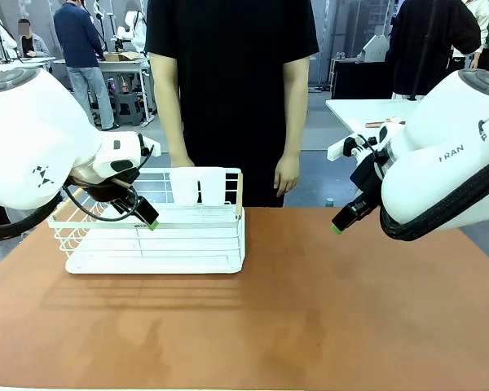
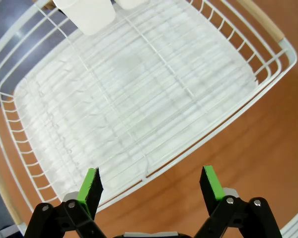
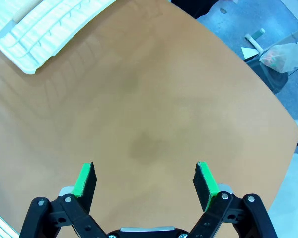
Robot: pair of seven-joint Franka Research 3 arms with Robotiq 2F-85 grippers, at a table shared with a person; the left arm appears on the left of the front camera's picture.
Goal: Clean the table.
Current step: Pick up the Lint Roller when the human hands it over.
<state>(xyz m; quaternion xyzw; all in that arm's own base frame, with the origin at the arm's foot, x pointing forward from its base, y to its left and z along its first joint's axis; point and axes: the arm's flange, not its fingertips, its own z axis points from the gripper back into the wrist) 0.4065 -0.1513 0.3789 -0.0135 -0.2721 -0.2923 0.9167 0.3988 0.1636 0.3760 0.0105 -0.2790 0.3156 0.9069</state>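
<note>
Both tools gape wide, holding nothing. The left tool [image 2: 150,183] hovers over the white wire rack [image 1: 151,265]; the right tool [image 3: 145,178] over the surface [image 1: 310,314].

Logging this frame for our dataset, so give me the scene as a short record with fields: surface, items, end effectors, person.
surface: table, reddish-brown, with faint darker patches
item: white wire dish rack on the table's left part, two white cups at its far side
left end effector: open, above the rack's near edge, holding nothing
right end effector: open, above bare table, holding nothing
person: standing at the far side, arms down
</note>
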